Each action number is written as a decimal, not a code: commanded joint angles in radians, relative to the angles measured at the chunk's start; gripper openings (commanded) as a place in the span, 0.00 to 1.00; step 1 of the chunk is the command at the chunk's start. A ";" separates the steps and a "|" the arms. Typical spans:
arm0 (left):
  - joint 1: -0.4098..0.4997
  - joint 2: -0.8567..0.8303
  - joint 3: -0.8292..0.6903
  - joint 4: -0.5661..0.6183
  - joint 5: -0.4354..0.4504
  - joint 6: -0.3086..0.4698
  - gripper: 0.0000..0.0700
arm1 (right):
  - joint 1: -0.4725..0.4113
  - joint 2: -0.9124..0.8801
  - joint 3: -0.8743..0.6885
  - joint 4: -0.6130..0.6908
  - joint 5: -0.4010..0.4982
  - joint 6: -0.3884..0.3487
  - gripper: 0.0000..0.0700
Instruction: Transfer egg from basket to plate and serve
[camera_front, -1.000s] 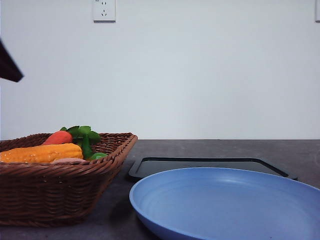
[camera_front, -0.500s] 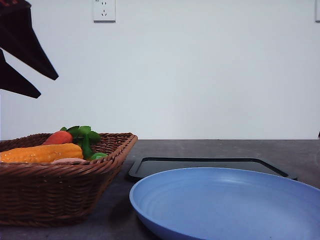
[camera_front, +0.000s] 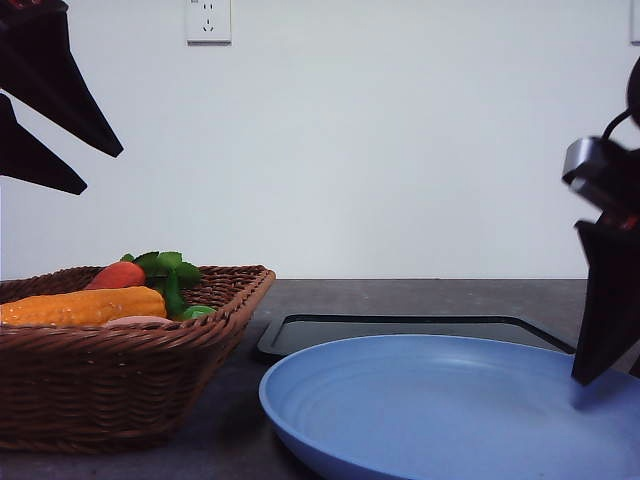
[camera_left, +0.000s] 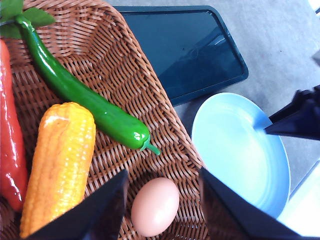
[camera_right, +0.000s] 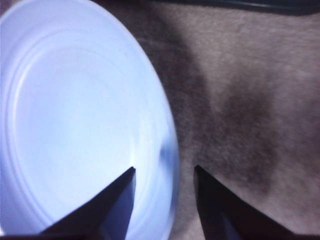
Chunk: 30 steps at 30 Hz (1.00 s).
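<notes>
Left wrist view: left pincer (camera_left: 160, 200) spread open, egg (camera_left: 155, 206) in basket (camera_left: 125, 75) between its tips. Right pincer (camera_right: 164, 200) open, straddling plate (camera_right: 75, 125) rim. Risk: off-centre close squirts egg sideways.

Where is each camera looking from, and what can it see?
Front view: low at table height, facing the wall; basket, plate, both hands' fingers.
Left wrist view: on the left arm, looking down at the egg between the left hand fingers.
Right wrist view: on the right arm, right hand over the plate's rim.
All share the plate.
</notes>
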 joint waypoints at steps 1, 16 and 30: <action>-0.004 0.010 0.014 0.008 0.003 0.016 0.42 | 0.010 0.026 0.014 0.013 0.001 0.011 0.22; -0.019 0.010 0.014 0.016 0.003 -0.004 0.50 | 0.004 -0.005 0.016 -0.060 -0.007 0.018 0.00; -0.285 0.123 0.159 -0.130 -0.257 0.187 0.57 | -0.052 -0.299 0.016 -0.268 -0.049 0.011 0.00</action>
